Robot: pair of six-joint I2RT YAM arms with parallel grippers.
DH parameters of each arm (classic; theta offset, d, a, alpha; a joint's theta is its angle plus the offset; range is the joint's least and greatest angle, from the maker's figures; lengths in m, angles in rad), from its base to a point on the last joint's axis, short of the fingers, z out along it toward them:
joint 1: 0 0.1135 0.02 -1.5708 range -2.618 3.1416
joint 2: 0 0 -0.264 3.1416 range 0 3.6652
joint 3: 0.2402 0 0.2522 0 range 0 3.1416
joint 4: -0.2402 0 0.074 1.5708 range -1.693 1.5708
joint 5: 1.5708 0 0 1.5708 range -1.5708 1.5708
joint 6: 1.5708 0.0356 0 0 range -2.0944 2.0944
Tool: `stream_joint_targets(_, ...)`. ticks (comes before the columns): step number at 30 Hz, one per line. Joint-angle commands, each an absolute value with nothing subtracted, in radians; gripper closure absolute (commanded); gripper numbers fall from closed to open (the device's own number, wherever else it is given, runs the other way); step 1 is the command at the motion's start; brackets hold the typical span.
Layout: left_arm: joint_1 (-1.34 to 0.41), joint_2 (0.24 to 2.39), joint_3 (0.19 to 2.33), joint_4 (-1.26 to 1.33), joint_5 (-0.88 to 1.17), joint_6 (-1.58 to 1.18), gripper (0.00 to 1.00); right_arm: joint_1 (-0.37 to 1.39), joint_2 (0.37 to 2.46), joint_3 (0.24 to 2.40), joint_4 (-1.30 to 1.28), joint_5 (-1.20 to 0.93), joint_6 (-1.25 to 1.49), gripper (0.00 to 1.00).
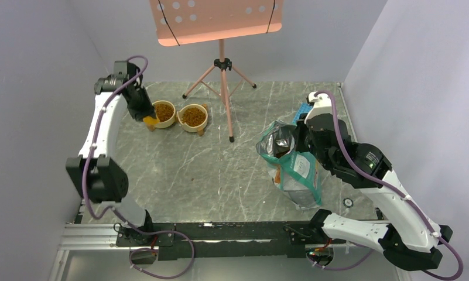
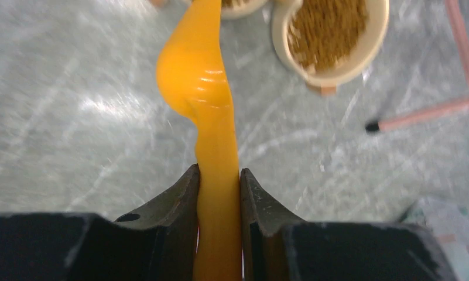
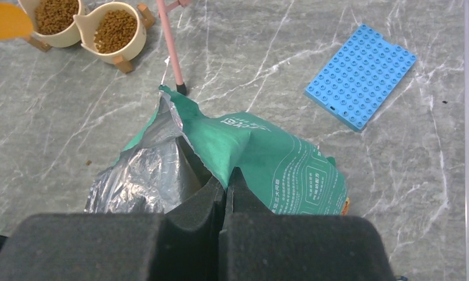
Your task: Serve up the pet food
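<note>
1. Right now, small dry brown kibble (image 1: 164, 111) fills both of the two round cream bowls (image 1: 194, 127), which stand side by side on the grey marble table (image 1: 179, 175).
2. One yellow plastic scoop (image 2: 211, 111) reaches the left-hand bowl's rim, and the left gripper (image 2: 218, 178) pinches its handle.
3. One teal-green foil bag (image 3: 267, 158) stands well apart, and the right gripper (image 3: 226, 182) is clamped on its rim.

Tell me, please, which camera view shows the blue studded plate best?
The right wrist view: the blue studded plate lies whole and unobstructed. The top external view shows only a corner beside the right arm; the left wrist view shows at most a blue sliver at its edge.
</note>
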State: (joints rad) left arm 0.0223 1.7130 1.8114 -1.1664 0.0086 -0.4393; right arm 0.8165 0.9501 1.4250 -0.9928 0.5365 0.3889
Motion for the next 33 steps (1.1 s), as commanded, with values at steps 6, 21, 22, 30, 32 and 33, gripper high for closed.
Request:
stream_joint_targets(6,0.007,1.123,1.077,-0.75,0.541,-0.54,1.0,0.815,0.957,1.454,-0.89,0.49,0.385,1.0)
stream_joint_targets(21,0.04,0.955,0.417,-0.175,0.778,-0.734,1.0,0.815,1.001,1.45,-0.854,0.412,0.387,1.0)
stream_joint_targets(22,0.06,0.975,0.433,-0.23,0.76,-0.691,1.0,0.815,1.001,1.449,-0.857,0.41,0.392,1.0)
stream_joint_targets(30,0.202,1.103,0.618,-0.626,0.56,-0.541,0.07,0.815,1.011,1.443,-0.892,0.373,0.413,1.0)
stream_joint_targets(32,0.198,1.1,0.688,-0.72,0.496,-0.527,0.01,0.815,1.021,1.447,-0.894,0.359,0.409,1.0)
stream_joint_targets(33,0.19,1.09,0.723,-0.769,0.447,-0.522,0.01,0.815,1.026,1.449,-0.894,0.354,0.408,1.0)
